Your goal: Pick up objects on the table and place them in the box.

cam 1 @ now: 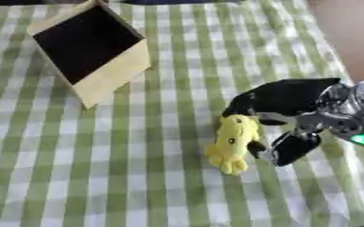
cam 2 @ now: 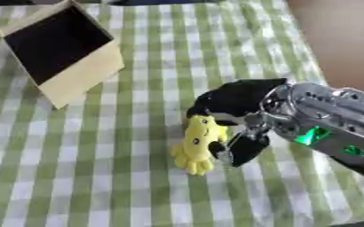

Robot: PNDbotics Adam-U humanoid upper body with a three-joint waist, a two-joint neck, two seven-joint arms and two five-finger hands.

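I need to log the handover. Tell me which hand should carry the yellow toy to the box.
Right. The right hand already has its fingers open at the yellow toy on the checked cloth. The left hand shows in neither view. The box stands open further back on the left.

No readable text, label, brand, number or sign shows on anything here.

Right hand (cam 1: pixel 282 111) reaches in from the right, fingers open.
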